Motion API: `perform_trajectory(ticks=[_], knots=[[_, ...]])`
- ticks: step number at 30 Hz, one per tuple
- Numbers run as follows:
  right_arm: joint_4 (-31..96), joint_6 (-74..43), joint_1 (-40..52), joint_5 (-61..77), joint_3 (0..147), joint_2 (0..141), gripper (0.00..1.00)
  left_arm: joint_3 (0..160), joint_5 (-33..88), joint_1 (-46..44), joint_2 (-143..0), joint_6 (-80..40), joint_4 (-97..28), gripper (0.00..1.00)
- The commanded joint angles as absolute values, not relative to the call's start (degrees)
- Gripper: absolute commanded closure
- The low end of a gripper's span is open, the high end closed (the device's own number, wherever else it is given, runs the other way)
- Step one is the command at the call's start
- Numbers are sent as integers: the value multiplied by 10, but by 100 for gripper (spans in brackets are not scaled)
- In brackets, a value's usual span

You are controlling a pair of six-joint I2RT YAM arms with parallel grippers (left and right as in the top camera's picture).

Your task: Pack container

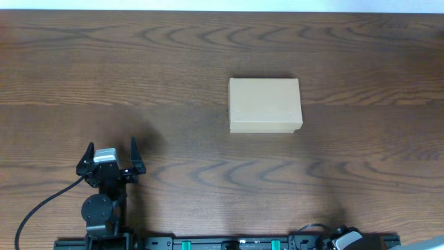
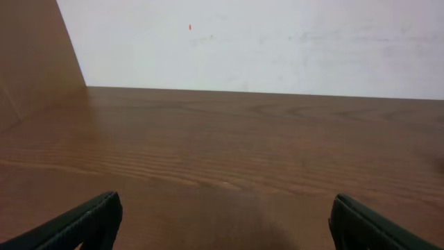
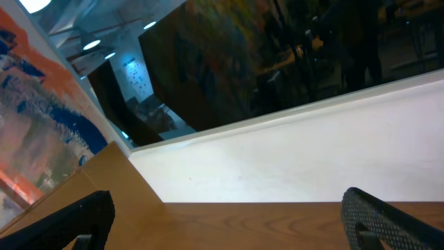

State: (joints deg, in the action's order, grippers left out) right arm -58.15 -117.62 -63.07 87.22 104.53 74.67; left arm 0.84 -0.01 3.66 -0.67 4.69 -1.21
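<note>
Wide wood-grain table (image 1: 83,62). Container (image 1: 266,105), small tan cardboard box, lid apparently shut, lies flat on it, nothing beside it. Risk: light box prob. slides if the lid is pried w/o bracing; also nothing to pack in view. Left gripper (image 1: 112,144) low, left of box & nearer robot, jaws spread, empty; right gripper (image 3: 227,208) right of box, angled upward, spread, empty.

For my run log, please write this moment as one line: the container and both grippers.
container: closed, untouched | left gripper: open, empty, apart from container | right gripper: open, empty
</note>
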Motion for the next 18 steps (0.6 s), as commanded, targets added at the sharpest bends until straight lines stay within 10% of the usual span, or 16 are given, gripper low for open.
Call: perform_trajectory(ticks=[1,12,18], knots=[[-586,-1154,-633,893,1053,746,1,3,-1,40,-2,45,-44,5],[-566,-787,-568,767,1053,745,1,3,-1,40,-2,45,-44,5],[-292,-467,-454,703,1053,742,1,3,-1,40,-2,45,-44,5]])
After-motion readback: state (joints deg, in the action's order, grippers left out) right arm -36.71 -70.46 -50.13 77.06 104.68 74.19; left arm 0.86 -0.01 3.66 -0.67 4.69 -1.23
